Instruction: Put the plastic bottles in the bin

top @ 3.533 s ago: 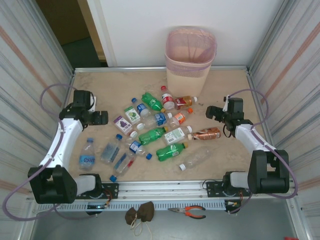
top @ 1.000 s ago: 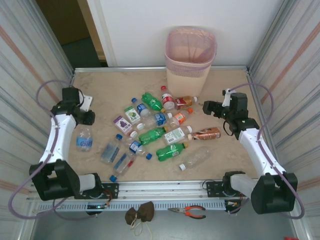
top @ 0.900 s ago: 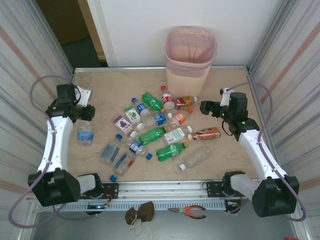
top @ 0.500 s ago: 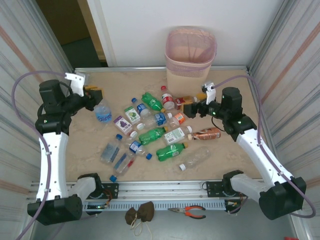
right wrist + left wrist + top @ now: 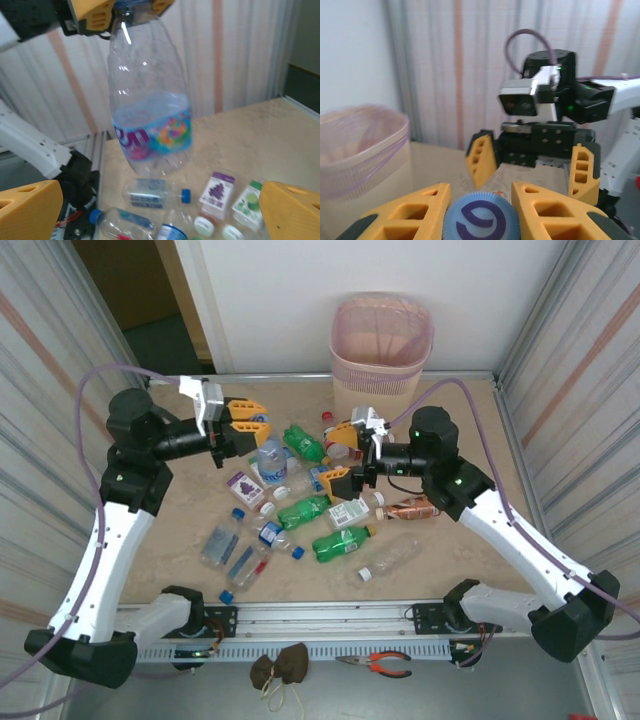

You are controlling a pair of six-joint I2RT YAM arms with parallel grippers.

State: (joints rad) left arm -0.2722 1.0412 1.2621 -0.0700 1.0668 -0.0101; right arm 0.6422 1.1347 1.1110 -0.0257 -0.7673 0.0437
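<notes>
My left gripper [image 5: 252, 423] is shut on the blue cap [image 5: 481, 218] of a clear plastic bottle [image 5: 268, 458] with a blue label. The bottle hangs cap-up above the left part of the pile. My right gripper [image 5: 340, 455] faces it from the right, open, its yellow fingers [image 5: 346, 430] wide apart with nothing between them. In the right wrist view the hanging bottle [image 5: 150, 100] is straight ahead of that gripper [image 5: 160, 205]. Several more plastic bottles lie mid-table, among them a green one [image 5: 305, 510] and a brown one [image 5: 412, 508]. The pink-rimmed bin [image 5: 382, 348] stands at the back.
Corrugated walls close in the table left and right. Pliers [image 5: 375, 664] and a brown bundle [image 5: 280, 668] lie in front of the base rail. A clear bottle [image 5: 390, 558] lies near the front right. In the left wrist view the bin [image 5: 355, 145] is at the left.
The left arm has lifted the clear bottle from the table's left side and carried it right, above the pile. The right arm has swung left toward it, jaws open.
</notes>
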